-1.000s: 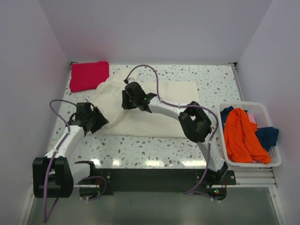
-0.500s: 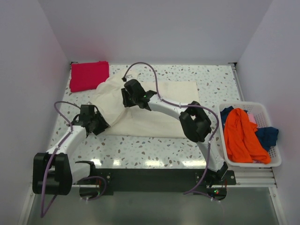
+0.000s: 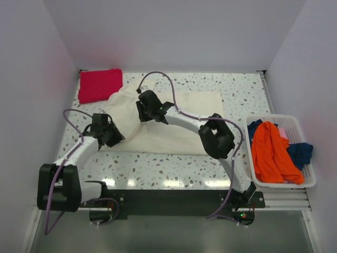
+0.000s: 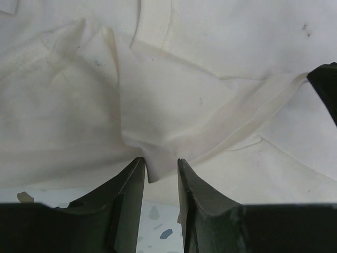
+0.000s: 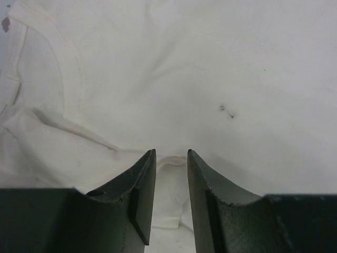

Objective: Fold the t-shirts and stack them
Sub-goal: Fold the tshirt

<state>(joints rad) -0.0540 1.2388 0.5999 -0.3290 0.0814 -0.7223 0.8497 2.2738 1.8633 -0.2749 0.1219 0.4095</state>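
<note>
Red t-shirt [image 3: 100,85]: folded, beyond the left end effector [image 4: 159,163]; overhead view only.
Left end effector: at the near-left edge of the cream t-shirt [image 3: 195,103]; wrist view shows a fold tip between narrowed jaws, grip cannot be told.
Right end effector [image 5: 171,155]: wrist view shows it part open around a puckered cream fold.
Basket [image 3: 310,182]: well to its right, holding the orange t-shirt [image 3: 271,153] and the blue t-shirt [image 3: 300,153].
</note>
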